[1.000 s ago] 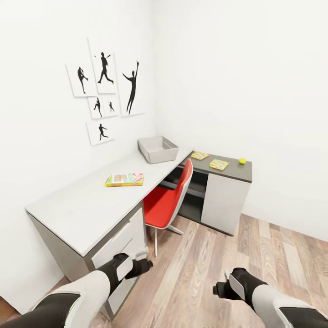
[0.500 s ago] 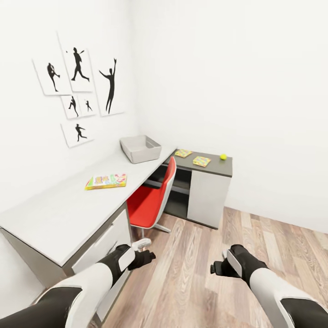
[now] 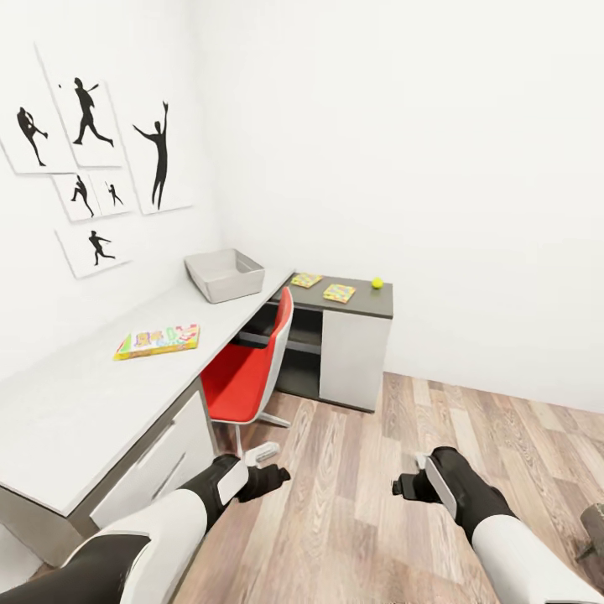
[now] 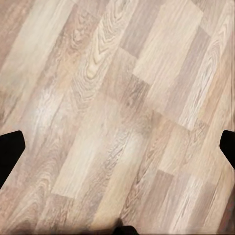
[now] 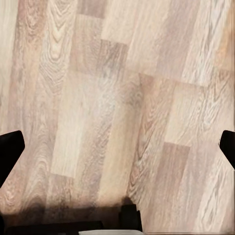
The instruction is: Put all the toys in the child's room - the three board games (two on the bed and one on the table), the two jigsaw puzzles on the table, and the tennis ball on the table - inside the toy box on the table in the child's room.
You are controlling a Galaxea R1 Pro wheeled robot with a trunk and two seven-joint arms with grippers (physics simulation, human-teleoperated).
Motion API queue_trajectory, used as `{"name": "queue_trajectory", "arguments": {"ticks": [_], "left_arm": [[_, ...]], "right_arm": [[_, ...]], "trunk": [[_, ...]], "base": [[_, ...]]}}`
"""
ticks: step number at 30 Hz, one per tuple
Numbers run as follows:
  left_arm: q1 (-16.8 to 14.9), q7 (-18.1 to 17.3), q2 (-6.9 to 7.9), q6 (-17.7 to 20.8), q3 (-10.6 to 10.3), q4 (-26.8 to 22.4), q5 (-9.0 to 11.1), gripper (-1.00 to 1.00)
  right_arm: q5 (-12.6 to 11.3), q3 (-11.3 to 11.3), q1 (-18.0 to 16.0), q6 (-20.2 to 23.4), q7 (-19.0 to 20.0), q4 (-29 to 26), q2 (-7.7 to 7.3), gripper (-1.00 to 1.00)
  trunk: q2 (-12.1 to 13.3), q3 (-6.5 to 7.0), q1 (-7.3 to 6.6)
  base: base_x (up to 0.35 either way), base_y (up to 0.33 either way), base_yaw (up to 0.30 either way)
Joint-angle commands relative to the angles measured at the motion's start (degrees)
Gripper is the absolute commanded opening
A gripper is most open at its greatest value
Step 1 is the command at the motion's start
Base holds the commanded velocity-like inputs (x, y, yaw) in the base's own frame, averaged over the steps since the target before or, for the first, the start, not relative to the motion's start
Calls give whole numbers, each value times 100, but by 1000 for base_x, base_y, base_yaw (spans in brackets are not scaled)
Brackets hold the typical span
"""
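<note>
White walls with silhouette prints back the long table. On it, ahead and left of the left gripper, lie 1 board game and the toy box. Farther ahead, 2 jigsaw puzzles and the tennis ball sit on the lower desk. Both grippers — the right gripper included — hang with jaws spread wide over the plank floor, holding nothing.

Matt wood-plank floor
</note>
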Motion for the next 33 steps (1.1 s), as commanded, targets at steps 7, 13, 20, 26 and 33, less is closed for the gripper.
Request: {"name": "queue_trajectory", "arguments": {"ticks": [7,13,20,26,33], "left_arm": [[45,-93,-1,24,13,-14,10,100],[90,-240,-1,5,6,-32,8,100],[154,-544,-1,-65,-37,-98,3,100],[280,-740,-1,-173,-204,-315,0,100],[759,-455,-1,-136,-729,-1362,21,100]], "right_arm": [[-28,-4,111,197,-6,-272,-6,100],[-22,-6,157,267,-8,-380,-15,100],[-21,-11,177,303,-6,-448,-26,100],[-17,-11,289,355,-6,-777,-40,100],[-15,-11,853,783,-7,-1935,-39,100]], "trunk": [[-3,-31,0],[-3,-54,0],[-3,-79,0],[-3,-97,0],[-3,-115,0]], "base": [[0,0,-235],[0,0,-242],[0,0,-249],[0,0,-257],[0,0,-261]]}}
